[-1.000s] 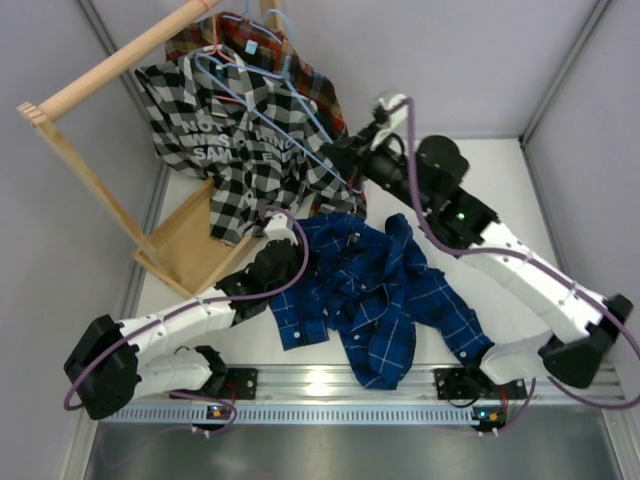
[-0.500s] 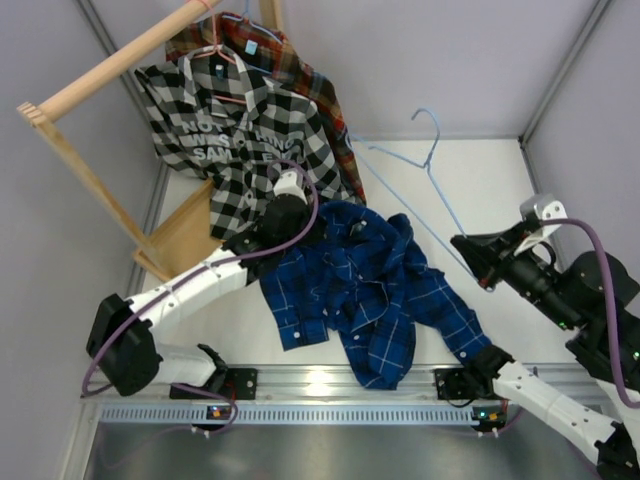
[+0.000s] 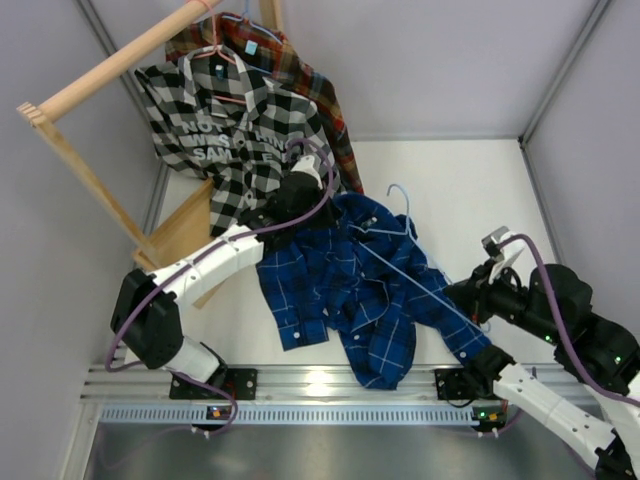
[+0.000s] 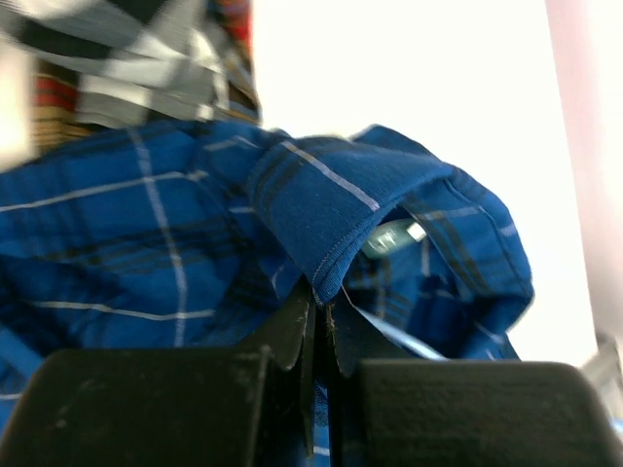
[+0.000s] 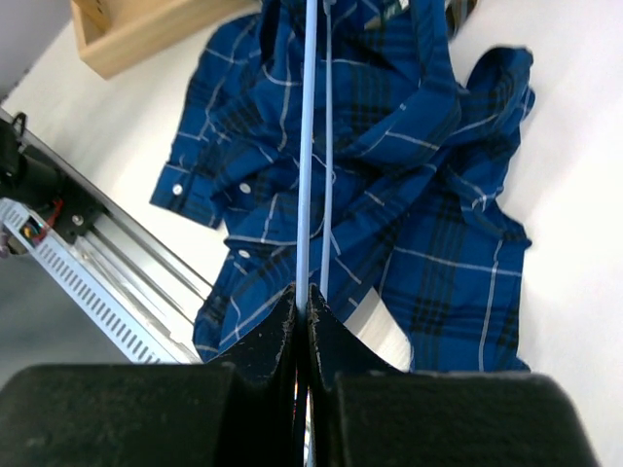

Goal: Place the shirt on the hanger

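Note:
The dark blue plaid shirt (image 3: 370, 290) lies crumpled on the white table. It also shows in the right wrist view (image 5: 409, 165) and the left wrist view (image 4: 146, 243). My left gripper (image 3: 300, 195) is shut on the shirt's collar edge (image 4: 331, 209) at the shirt's far left. My right gripper (image 3: 470, 297) is shut on the thin light-blue hanger (image 3: 410, 275). The hanger lies across the shirt, its hook (image 3: 400, 195) at the far side. In the right wrist view the hanger's wires (image 5: 304, 146) run straight away from my jaws over the shirt.
A wooden rack (image 3: 120, 60) at the back left holds a black-and-white checked shirt (image 3: 240, 130) and a red-brown plaid shirt (image 3: 325, 100). Its wooden base (image 3: 190, 240) sits left of the blue shirt. An aluminium rail (image 3: 330, 385) runs along the near edge.
My right gripper carried the hanger from the rack down to the right, then over the blue shirt. My left gripper moved farther along the shirt's top edge and lifted the collar.

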`<state>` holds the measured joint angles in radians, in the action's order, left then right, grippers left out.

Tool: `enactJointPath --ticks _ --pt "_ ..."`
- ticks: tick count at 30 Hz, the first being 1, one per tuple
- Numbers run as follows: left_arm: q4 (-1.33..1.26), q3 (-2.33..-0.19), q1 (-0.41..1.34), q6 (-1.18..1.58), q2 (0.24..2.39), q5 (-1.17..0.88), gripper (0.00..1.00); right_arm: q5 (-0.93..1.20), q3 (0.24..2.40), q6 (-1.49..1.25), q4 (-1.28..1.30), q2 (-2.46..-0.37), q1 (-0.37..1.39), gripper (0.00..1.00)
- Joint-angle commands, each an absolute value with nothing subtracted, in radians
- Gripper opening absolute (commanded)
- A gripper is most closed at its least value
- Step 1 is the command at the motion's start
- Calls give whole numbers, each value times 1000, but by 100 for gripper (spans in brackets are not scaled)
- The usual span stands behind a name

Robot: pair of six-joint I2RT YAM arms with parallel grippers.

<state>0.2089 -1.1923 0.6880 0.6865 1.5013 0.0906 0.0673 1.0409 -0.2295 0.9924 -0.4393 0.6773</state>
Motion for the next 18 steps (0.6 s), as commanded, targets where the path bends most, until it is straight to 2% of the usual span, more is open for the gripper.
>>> enactJointPath --ticks 1,9,12,14,18 --pt "137 -1207 687 654 1462 -69 0 58 1000 -261 960 -446 669 0" --pt "148 -1184 775 519 1394 -342 0 35 887 -267 676 -453 669 0" --pt "283 -1281 862 413 1385 -272 0 23 825 -273 589 -401 669 0" --pt "408 -1359 931 373 1384 -149 0 8 798 -276 542 -373 670 0" --pt "485 -1410 960 345 1353 -38 0 52 741 -256 451 -278 669 0"
